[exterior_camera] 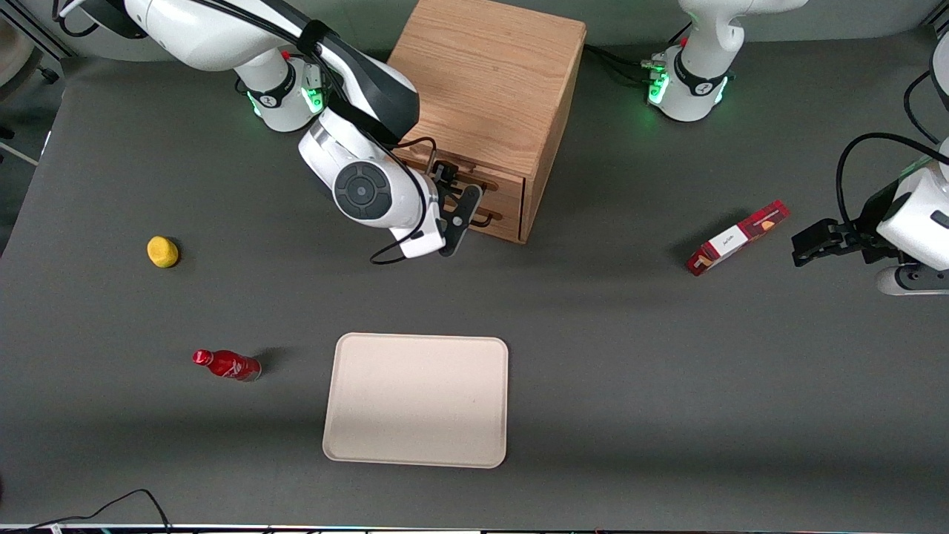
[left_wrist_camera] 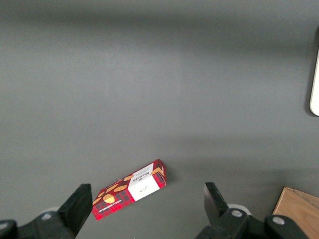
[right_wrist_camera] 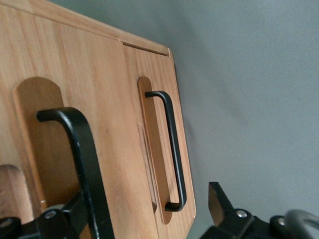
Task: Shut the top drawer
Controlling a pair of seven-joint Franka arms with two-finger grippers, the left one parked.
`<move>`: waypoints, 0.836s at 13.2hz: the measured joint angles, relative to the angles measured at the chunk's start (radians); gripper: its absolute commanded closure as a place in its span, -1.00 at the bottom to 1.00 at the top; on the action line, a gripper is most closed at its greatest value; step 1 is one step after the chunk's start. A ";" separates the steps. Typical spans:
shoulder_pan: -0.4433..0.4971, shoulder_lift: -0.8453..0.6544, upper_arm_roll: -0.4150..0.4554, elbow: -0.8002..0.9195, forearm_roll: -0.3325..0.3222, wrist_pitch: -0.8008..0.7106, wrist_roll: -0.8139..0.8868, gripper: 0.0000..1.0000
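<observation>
Front view, nearest first: a beige tray [exterior_camera: 415, 400] lies flat on the grey tabletop [exterior_camera: 630, 371], with a red bottle [exterior_camera: 227, 365] on its side toward my working end and a yellow lump [exterior_camera: 162, 251] a little farther back. A red patterned box [exterior_camera: 735, 238] rests toward the parked arm's end. Farther still stands the oak cabinet [exterior_camera: 489, 89], and my gripper [exterior_camera: 454, 211] hangs right at its drawer fronts. Its fingers [right_wrist_camera: 222, 204] are spread apart and hold nothing (one black finger sits by the nearer handle, the other off the cabinet's edge). The top drawer [right_wrist_camera: 65, 129] looks pushed in flush with the lower drawer [right_wrist_camera: 157, 149], whose black wire handle [right_wrist_camera: 172, 149] stands clear.
</observation>
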 measured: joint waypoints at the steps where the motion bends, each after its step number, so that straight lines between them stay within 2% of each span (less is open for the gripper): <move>1: -0.003 -0.002 0.006 0.015 0.007 -0.007 0.004 -1.00; 5: -0.017 -0.031 0.016 0.079 0.065 -0.047 0.010 -1.00; 8: -0.023 -0.064 0.016 0.142 0.075 -0.101 0.057 -1.00; 11: -0.028 -0.191 0.002 0.175 0.067 -0.110 0.113 -1.00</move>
